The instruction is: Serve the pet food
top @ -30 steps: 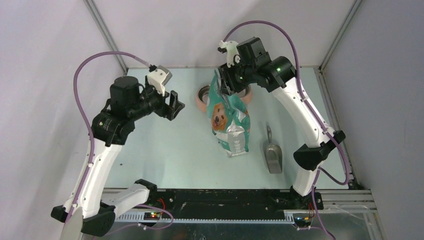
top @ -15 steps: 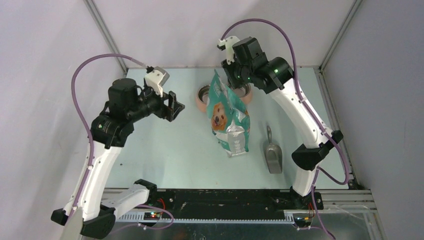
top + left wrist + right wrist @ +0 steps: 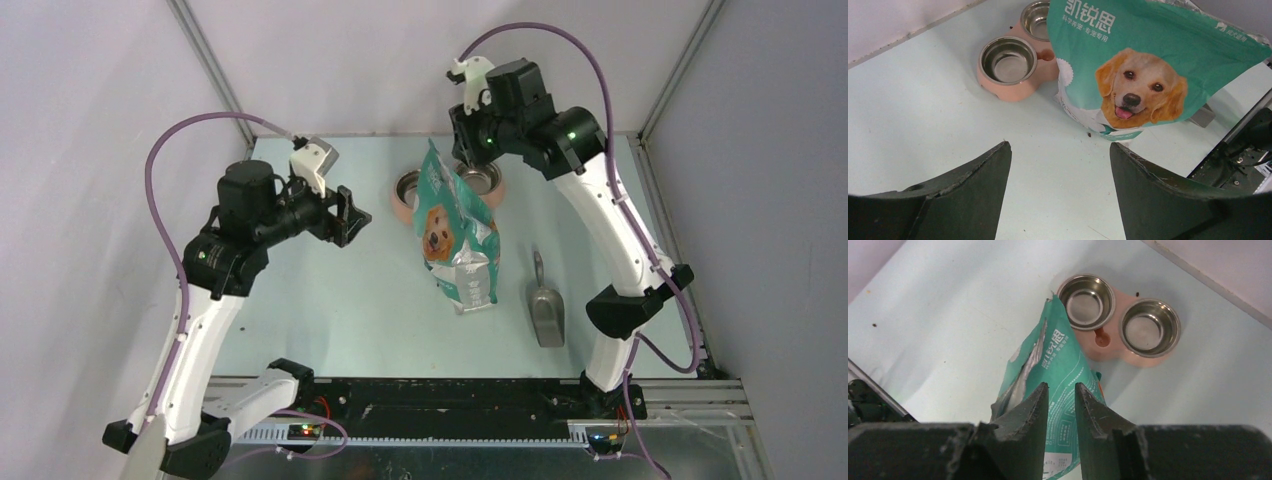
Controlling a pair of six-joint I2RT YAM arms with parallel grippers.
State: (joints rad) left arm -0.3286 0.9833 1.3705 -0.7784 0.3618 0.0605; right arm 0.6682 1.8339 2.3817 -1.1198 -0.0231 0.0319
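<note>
The teal-green foil bag with a golden dog stands upright mid-table, its top torn open and showing silver lining in the right wrist view. No heap of pet food shows; only a stray brown pellet lies by the bag's foot. My right gripper hovers above the bag's top, jaws a narrow gap apart with nothing between them. My left gripper is wide open and empty, left of the bag and facing it. The bag's front fills the upper right of the left wrist view.
A peach double feeder with two empty steel bowls sits behind the bag; it also shows in the left wrist view and the right wrist view. A grey metal scoop lies right of the bag. Walls enclose the back and sides.
My right gripper has let go of the bag's top and moved up and to the right. The bag stays standing. The left arm has barely moved.
</note>
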